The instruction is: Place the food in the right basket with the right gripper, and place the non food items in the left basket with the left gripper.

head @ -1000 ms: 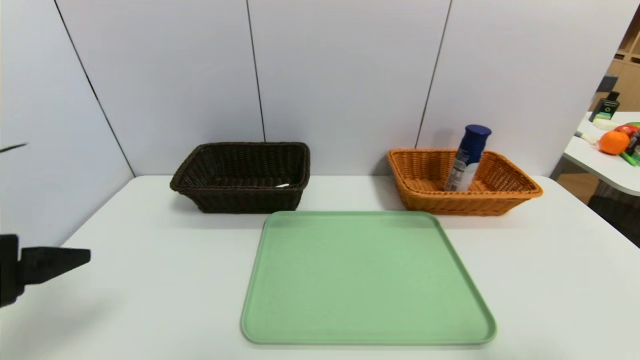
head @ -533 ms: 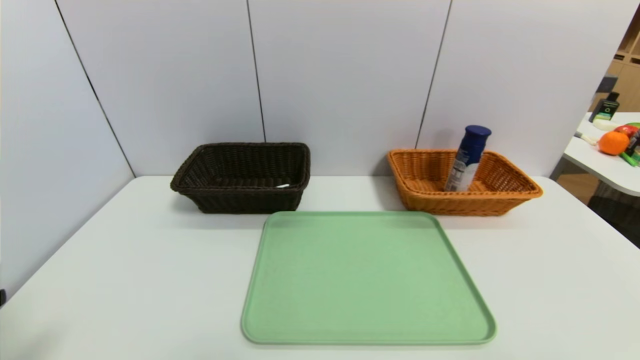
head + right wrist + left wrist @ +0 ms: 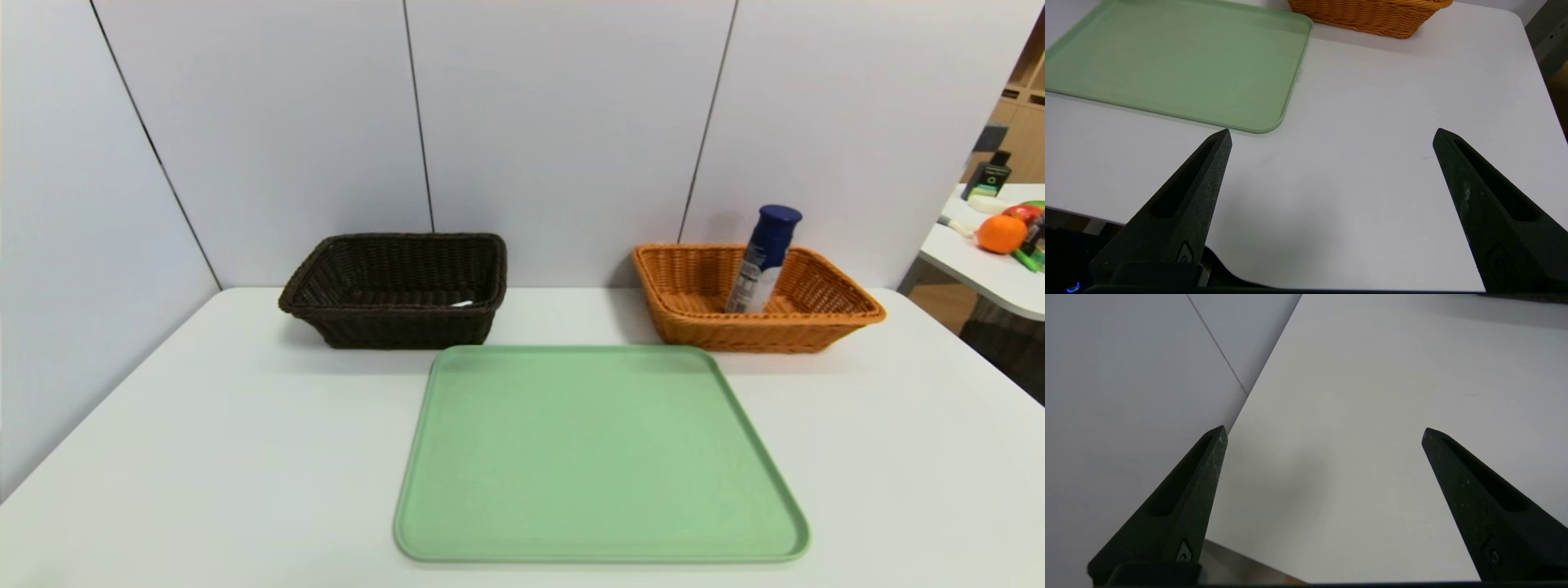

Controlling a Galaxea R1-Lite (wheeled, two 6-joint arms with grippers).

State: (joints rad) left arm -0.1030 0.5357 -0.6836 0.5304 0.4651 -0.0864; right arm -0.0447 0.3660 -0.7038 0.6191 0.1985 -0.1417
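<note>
The food, a tall canister (image 3: 764, 260) with a dark blue cap and white body, leans inside the orange right basket (image 3: 833, 320) at the back right. In the dark brown left basket (image 3: 392, 327) at the back left, only a small white tip (image 3: 462, 304) of the non food items shows; the rest is hidden. Both grippers are out of the head view. My left gripper (image 3: 1323, 433) is open over bare table by the left wall. Over the table's near right part, my right gripper (image 3: 1331, 134) is open and holds nothing.
A pale green tray (image 3: 424, 523) with nothing on it lies in the middle of the white table (image 3: 204, 457); its corner (image 3: 1274, 122) shows in the right wrist view. Wall panels stand behind and to the left. A side table (image 3: 980, 269) with fruit stands far right.
My left gripper, seen at the left edge a second ago, has drawn back out of the head view. Baskets, canister and tray have not moved.
</note>
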